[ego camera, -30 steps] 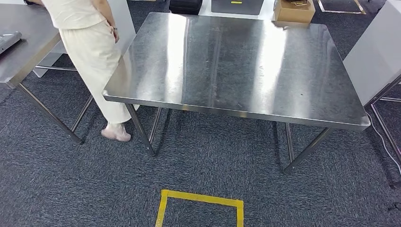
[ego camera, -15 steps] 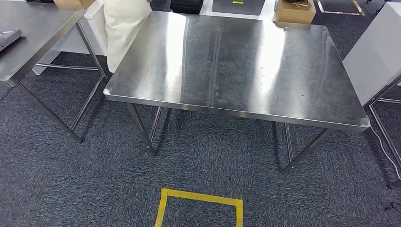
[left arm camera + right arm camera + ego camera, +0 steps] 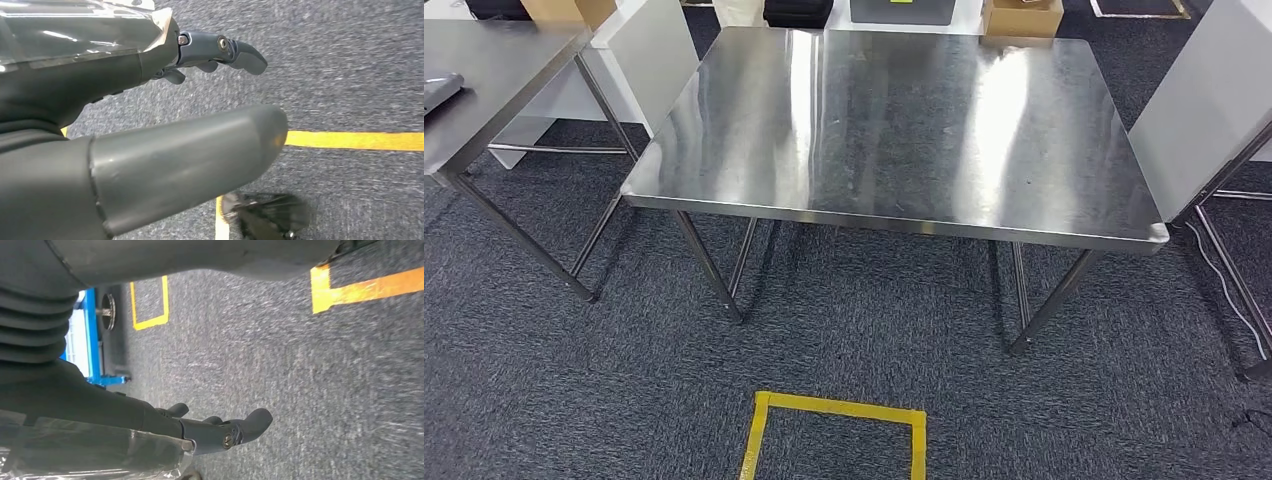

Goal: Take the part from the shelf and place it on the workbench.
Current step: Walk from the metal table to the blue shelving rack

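Ahead, bare steel workbench (image 3: 894,120).

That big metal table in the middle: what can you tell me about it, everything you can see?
The metal table is a rectangular workbench with a flat top that looks like brushed stainless steel, shiny enough to reflect bright streaks of ceiling light. Its rim is thin and its corners are rounded. Slim metal legs with slanted braces hold it up on dark blue-grey carpet. Nothing lies on the top. It stands just beyond a yellow tape square on the floor, with another steel table to its left.
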Robot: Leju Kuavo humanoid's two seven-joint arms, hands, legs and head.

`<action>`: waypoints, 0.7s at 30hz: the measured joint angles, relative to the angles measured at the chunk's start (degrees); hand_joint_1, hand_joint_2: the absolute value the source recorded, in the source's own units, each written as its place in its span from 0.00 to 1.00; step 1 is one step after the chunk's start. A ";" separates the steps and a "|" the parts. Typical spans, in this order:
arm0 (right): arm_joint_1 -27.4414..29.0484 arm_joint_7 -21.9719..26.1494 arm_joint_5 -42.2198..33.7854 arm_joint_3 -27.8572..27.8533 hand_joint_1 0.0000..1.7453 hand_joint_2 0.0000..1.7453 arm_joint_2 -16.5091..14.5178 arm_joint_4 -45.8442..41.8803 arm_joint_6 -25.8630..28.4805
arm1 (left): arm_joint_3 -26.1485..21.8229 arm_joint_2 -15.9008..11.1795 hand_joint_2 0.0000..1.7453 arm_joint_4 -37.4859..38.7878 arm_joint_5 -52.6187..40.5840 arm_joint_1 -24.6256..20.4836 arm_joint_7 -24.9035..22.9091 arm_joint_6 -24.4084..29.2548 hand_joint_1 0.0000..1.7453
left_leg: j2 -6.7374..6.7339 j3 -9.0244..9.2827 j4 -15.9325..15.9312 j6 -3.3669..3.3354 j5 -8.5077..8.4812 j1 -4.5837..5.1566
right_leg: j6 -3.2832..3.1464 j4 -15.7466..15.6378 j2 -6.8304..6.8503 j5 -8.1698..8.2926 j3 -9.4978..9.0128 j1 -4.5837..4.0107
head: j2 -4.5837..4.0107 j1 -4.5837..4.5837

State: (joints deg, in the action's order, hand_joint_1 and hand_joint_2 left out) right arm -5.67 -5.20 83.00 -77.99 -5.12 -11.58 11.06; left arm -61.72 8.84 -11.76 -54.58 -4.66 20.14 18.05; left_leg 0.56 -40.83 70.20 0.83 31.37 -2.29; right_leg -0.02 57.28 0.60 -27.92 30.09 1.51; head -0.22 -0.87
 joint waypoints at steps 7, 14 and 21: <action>0.17 -0.04 -0.01 0.01 0.00 0.00 -0.28 0.06 0.04 | 0.01 -0.27 0.00 -0.05 -0.04 -0.22 0.07 -0.12 0.00 | -1.18 10.38 -10.55 -3.55 -2.25 1.98 | -0.08 0.10 1.07 1.12 1.20 -1.57 | 0.00 0.00; 0.13 -0.09 -0.09 0.02 0.00 0.00 -0.28 0.09 0.15 | -0.02 -0.39 0.00 -0.07 -0.04 -0.35 0.31 -0.40 0.00 | -1.33 10.20 -14.25 -4.62 -5.14 2.15 | 0.85 6.63 0.20 -3.12 4.39 -1.43 | 0.00 0.44; 0.04 -0.63 -0.16 0.03 0.00 0.00 0.16 0.09 0.21 | -0.02 -0.15 0.00 -0.05 -0.05 -0.33 0.21 -0.58 0.00 | -0.95 6.93 -13.40 -3.55 -7.22 1.87 | 3.55 2.89 -0.46 -3.56 -1.85 -0.07 | 0.00 1.08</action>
State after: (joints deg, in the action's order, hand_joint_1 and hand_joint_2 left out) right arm -5.63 -5.84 82.84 -77.95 -4.96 -11.50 11.27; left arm -61.75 8.68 -11.81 -54.63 -4.99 20.35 17.46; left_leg -0.39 -33.90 56.80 -2.72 24.15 -0.43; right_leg 3.53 60.18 0.14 -31.48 28.24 1.44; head -0.22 0.20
